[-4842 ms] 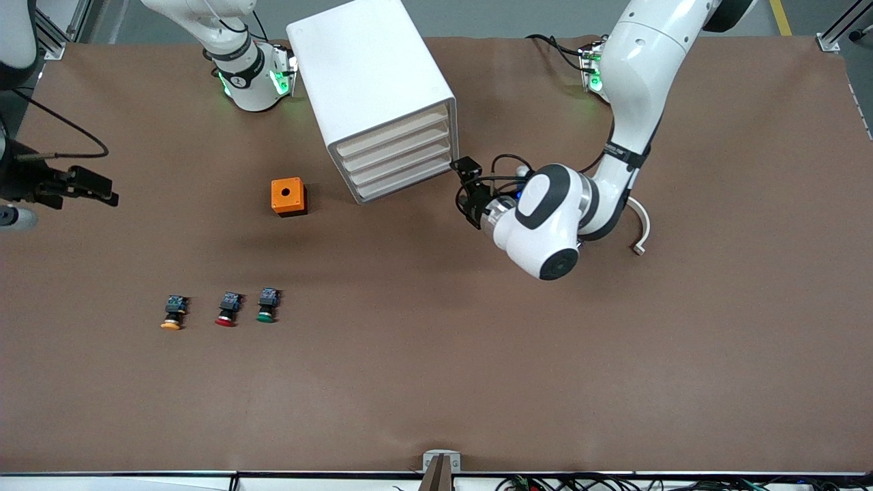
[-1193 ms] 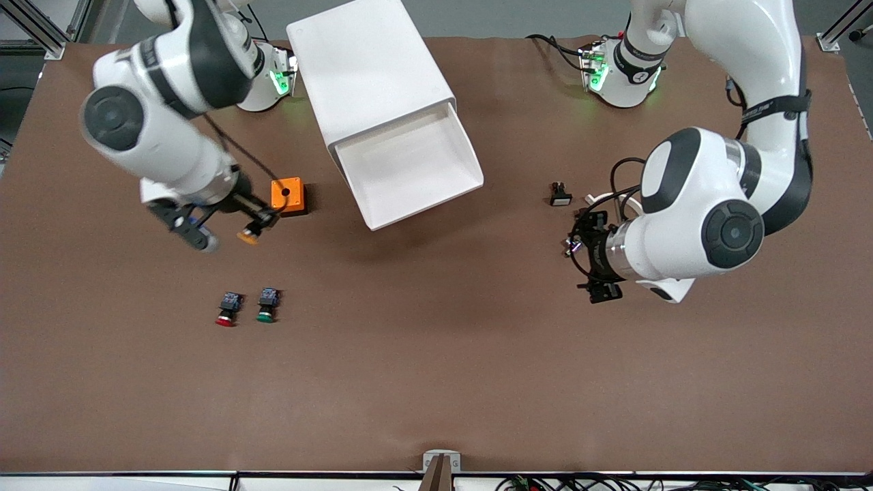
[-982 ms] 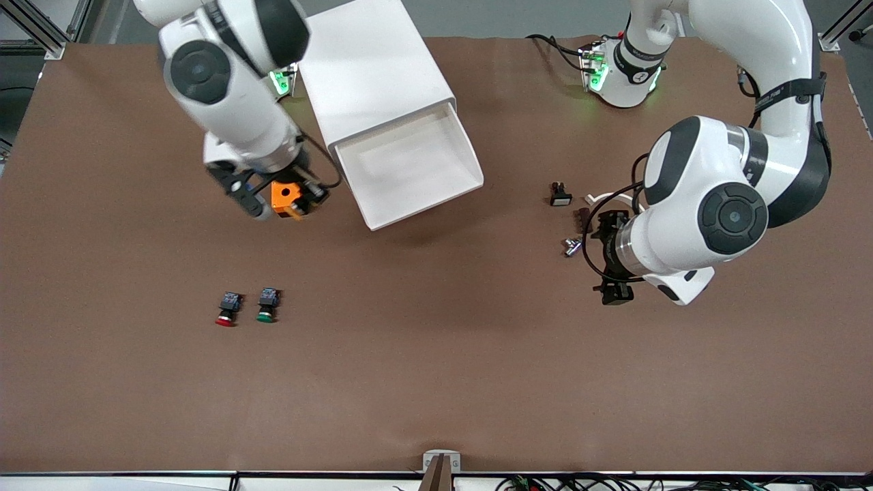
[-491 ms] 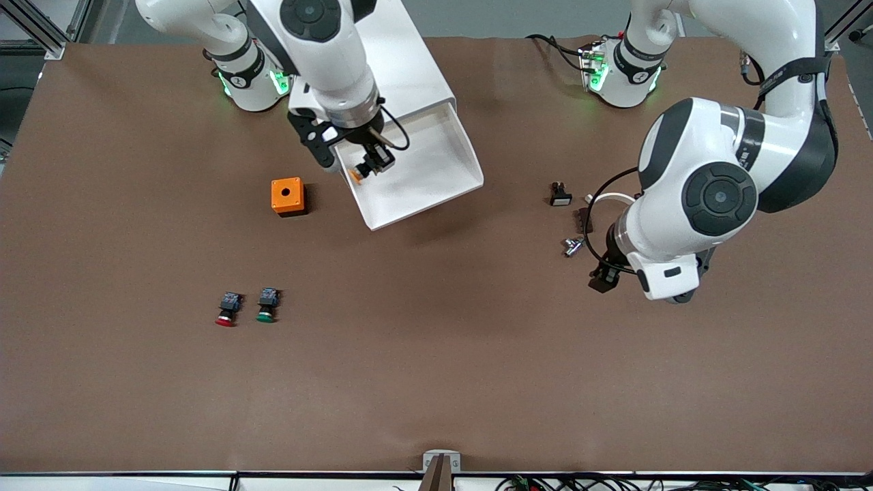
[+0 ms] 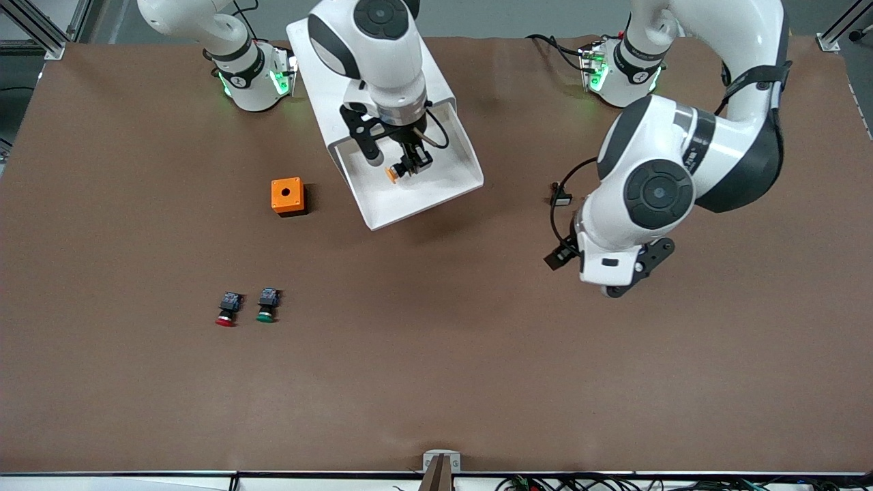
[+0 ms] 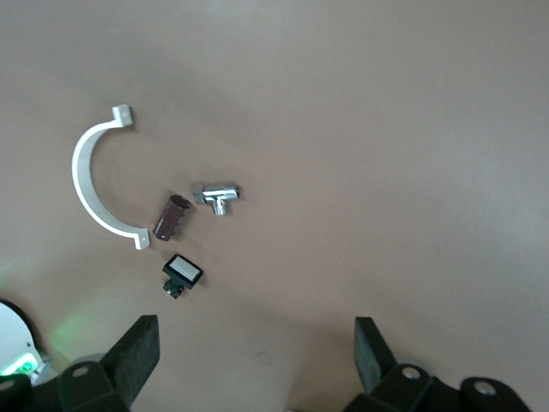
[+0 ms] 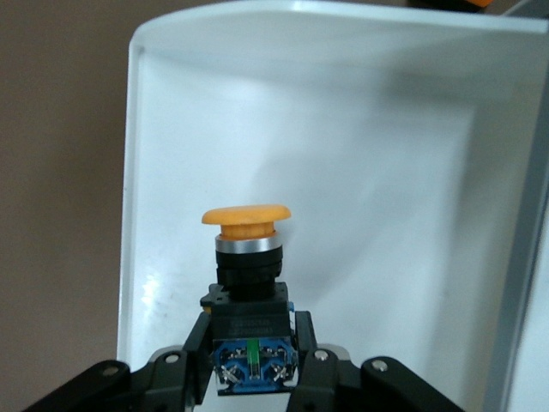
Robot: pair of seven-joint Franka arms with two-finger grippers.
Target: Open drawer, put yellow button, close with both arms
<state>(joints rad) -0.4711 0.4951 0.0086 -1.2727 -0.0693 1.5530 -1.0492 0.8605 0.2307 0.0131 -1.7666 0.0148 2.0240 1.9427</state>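
The drawer (image 5: pixel 443 183) stands pulled out of the top of the white cabinet (image 5: pixel 361 61). My right gripper (image 5: pixel 410 165) hangs over the drawer's tray, shut on the yellow button (image 5: pixel 393 174). In the right wrist view the fingers (image 7: pixel 190 343) clamp the button's black and blue body, its yellow cap (image 7: pixel 247 216) points sideways over the white drawer floor (image 7: pixel 386 172), and the gripper (image 7: pixel 249 339) is a little above it. My left gripper (image 5: pixel 634 273) is open and empty over bare table toward the left arm's end, as the left wrist view (image 6: pixel 255 352) shows.
An orange box (image 5: pixel 287 196) sits beside the cabinet. A red button (image 5: pixel 226 308) and a green button (image 5: pixel 267 305) lie nearer the camera. By the left gripper lie a black switch (image 6: pixel 182 275), a brown cylinder (image 6: pixel 171 216), a metal tee (image 6: pixel 217 196) and a white curved clip (image 6: pixel 90 184).
The drawer went from shut to pulled out. My right gripper carried the yellow button from the table to over the drawer's middle. My left arm swung away, its gripper now pointing down.
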